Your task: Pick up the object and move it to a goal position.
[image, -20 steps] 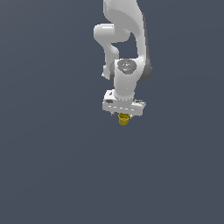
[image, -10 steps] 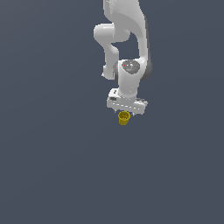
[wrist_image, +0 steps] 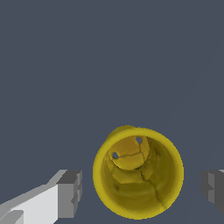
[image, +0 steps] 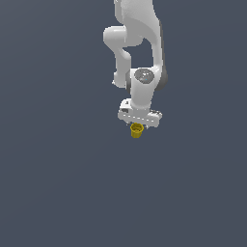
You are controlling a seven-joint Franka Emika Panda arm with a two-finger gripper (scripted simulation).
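In the exterior view, the white arm (image: 140, 48) comes down from the top edge, a little right of the middle of the frame, and ends in the gripper (image: 138, 124) just above the picture's centre. The cup (image: 137, 130) shows as a small mustard-yellow piece directly under the gripper's body, its round rim turned upward and its lower part narrowing. The gripper's fingers are too small here to make out, so this view does not tell whether they touch the cup. Nothing else stands near the cup or the arm. The surface (image: 58, 183) is a plain slate-grey expanse that fills the whole frame with no edge, wall or horizon to be seen, so it cannot be told whether the cup rests on it or hangs above it.

In the wrist view, the cup (wrist_image: 138, 173) fills the lower middle of the frame, seen from above straight into its mouth. Its inside is mottled yellow with fine dark cracks, and two small holes show in its rounded bottom. One grey finger pad (wrist_image: 70, 194) on a white finger sits at the lower left, and the other pad appears at the right edge of the frame. The gripper (wrist_image: 142, 189) is spread wide: a strip of grey background shows between each pad and the cup's rim, so the pads flank the cup without touching it and hold nothing. The same flat grey surface (wrist_image: 109, 57) takes up the rest of the picture, bare of other things.
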